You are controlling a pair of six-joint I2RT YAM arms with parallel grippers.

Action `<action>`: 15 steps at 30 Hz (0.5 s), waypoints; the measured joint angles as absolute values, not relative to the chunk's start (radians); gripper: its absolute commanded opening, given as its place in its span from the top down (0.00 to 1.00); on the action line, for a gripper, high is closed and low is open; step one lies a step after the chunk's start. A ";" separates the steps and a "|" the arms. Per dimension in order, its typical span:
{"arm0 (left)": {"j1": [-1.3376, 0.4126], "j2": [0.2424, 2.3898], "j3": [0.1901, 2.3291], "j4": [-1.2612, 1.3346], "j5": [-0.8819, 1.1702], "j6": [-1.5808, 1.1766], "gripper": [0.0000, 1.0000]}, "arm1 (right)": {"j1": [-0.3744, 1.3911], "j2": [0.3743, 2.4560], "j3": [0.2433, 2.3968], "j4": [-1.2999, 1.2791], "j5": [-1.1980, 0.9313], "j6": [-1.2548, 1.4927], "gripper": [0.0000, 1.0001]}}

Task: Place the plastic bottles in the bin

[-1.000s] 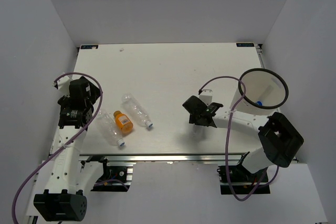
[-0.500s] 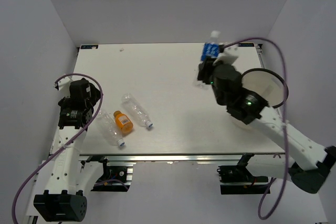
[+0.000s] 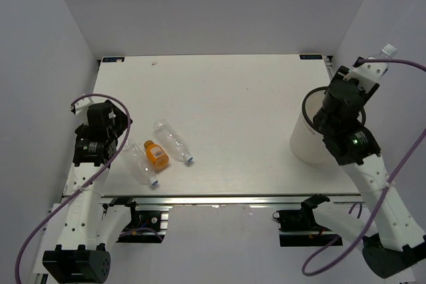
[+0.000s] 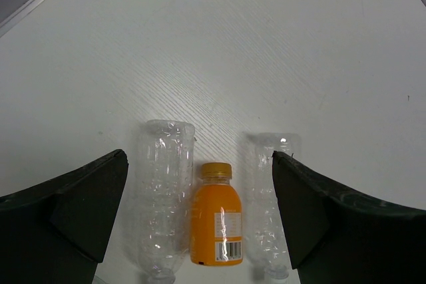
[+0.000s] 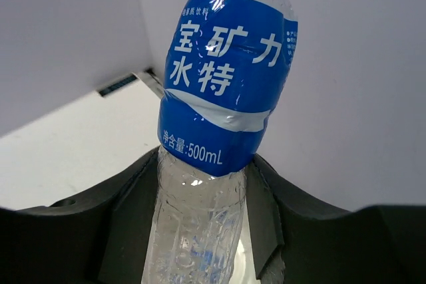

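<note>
r gripper pinching blue-label bottle, high beside bin at right edge of table; l gripper spread, facing orange bottle btwn 2 clear bottles, front-left corner.

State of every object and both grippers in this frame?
blue-label bottle: held off the table
right gripper: jaws shut on the blue-label bottle
left gripper: jaws open, empty
left clear bottle: lying on its side
right clear bottle: lying on its side
orange bottle: lying on its side, between them
bin: upright, open-topped
</note>
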State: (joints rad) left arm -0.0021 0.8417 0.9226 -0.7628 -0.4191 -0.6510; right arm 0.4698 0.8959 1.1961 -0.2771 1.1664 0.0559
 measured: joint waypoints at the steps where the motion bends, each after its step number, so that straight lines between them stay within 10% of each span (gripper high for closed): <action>1: -0.002 0.844 0.923 -0.763 -0.414 -0.651 0.02 | 0.447 0.922 1.197 -0.297 1.173 0.063 0.50; 7: -0.002 0.867 0.918 -0.760 -0.395 -0.651 0.02 | 0.406 1.062 1.205 -0.450 1.176 0.129 0.12; 15: -0.002 0.886 0.875 -0.744 -0.351 -0.656 0.02 | 0.406 1.011 1.226 -0.523 1.153 0.183 0.10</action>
